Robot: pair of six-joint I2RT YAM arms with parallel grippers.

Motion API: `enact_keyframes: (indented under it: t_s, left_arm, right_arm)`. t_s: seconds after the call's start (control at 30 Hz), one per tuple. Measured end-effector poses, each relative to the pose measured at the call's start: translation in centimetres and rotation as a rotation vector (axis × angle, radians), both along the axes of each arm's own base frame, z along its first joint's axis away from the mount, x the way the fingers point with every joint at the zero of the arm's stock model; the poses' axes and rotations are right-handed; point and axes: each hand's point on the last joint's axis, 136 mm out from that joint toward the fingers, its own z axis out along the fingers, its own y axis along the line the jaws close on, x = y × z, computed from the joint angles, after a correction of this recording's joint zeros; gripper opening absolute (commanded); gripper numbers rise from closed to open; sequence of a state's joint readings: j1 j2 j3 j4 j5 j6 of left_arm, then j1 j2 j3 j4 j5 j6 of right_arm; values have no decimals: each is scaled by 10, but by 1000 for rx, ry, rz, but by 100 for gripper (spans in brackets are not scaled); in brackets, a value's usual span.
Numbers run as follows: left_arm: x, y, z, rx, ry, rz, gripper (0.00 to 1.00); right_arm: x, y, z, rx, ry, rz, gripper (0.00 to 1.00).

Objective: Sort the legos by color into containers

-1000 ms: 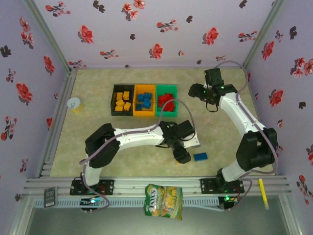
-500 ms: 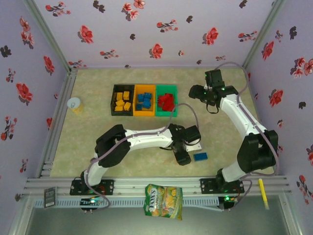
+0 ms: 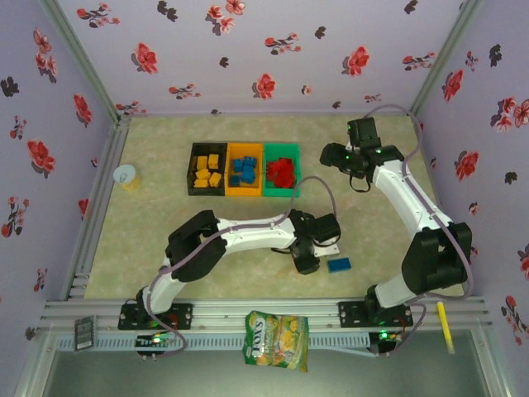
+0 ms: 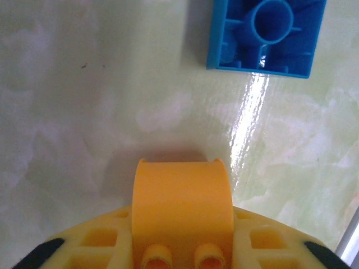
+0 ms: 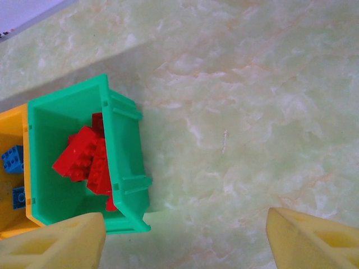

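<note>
Marbled tabletop [image 3: 165, 248] is holding three bins [image 3: 245, 195] and one loose blue brick [image 3: 339, 265] — left gripper [image 3: 307, 263] unreadable, right gripper [image 5: 185, 227] gaping empty.

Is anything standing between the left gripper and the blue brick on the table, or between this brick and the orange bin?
Nothing visible: bare table separates the left gripper from the blue brick. Toward the orange bin, only the left arm itself crosses the path.
</note>
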State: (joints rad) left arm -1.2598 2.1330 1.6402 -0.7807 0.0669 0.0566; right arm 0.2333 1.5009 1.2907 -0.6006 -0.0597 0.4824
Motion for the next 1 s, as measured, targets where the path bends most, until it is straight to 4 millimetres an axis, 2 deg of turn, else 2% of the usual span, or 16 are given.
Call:
enact_keyframes:
  t_s: [0.17,0.3,0.4,0.57,0.67,0.8,1.0]
  left_arm:
    - [9,4,0,1,-14,24,18]
    - [34,28,4,15,-18,101,18]
    - [67,50,19,-2,-41,192,18]
    - [138,94,72,-88,-128,383,18]
    - [182,128,99,-118,-187,512,17]
    - [231,177,113,-117,-233,688,17]
    - [289,248,125,-114,-253,946,17]
  right_arm:
    - [0,0,2,1,-6,-1,75]
    - [-1,-1,3,2,-8,0,75]
    - [-3,-1,1,0,-2,0,75]
    - [-5,-2,-4,-2,8,-1,75]
    - [-9,-2,-5,-3,10,0,75]
    - [-13,-3,-5,-3,10,0,75]
    - [-19,-5,-14,-8,31,0,75]
